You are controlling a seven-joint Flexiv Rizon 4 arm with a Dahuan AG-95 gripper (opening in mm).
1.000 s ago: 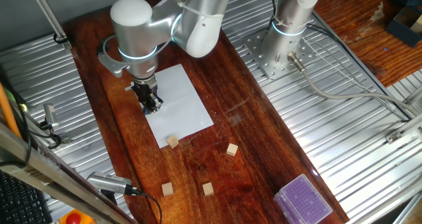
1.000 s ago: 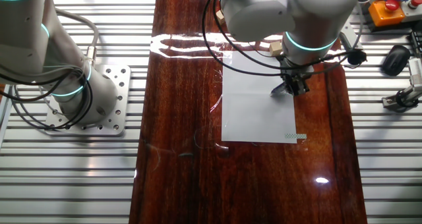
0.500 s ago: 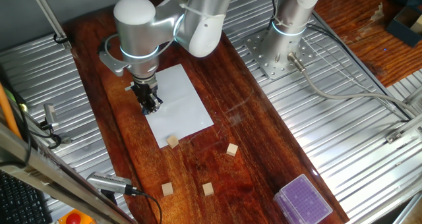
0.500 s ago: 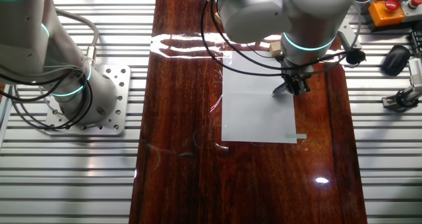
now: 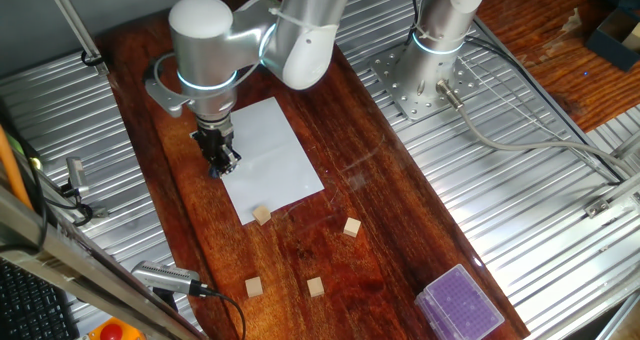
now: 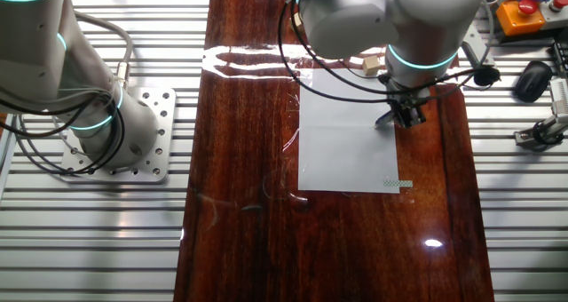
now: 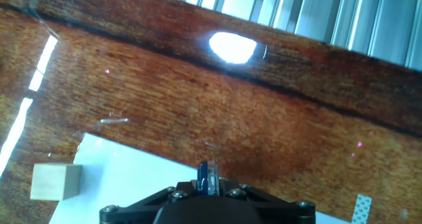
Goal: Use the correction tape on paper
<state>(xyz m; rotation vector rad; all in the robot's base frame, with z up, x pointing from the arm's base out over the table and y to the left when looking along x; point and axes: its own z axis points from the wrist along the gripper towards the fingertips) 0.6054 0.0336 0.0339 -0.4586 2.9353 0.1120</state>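
Correction tape (image 7: 210, 178) sits clamped in the gripper (image 5: 222, 163), its blue tip poking out between the jaws in the hand view, nose down over the paper (image 5: 267, 158). From the fixed views the tape is barely visible: just a dark shape at the gripper's tip (image 6: 406, 117), near the paper's long edge. Can't tell if the tip touches the sheet.

Hand view alone shows one wooden cube (image 7: 56, 182) at the paper's corner (image 7: 125, 178), plus a bright lamp glare on the bench (image 7: 198, 99). One fixed view gives the wider layout: a cube (image 5: 262, 215) touching the paper's short edge, three more cubes (image 5: 351, 226) (image 5: 315, 286) (image 5: 254, 286) further out from that edge, and a purple-topped box (image 5: 460, 302) well apart from the paper, beyond them. The other fixed view shows a small patterned strip (image 6: 398, 184) at the paper's far corner, and one cube (image 6: 370, 64) by the opposite short edge, part hidden by the arm.

Gripper: jaws nearly together, closed on the tape.

Vs 1 s ago: gripper has slid a bit sideways toward the paper's long edge, away from its middle. Paper and cubes haven't moved.
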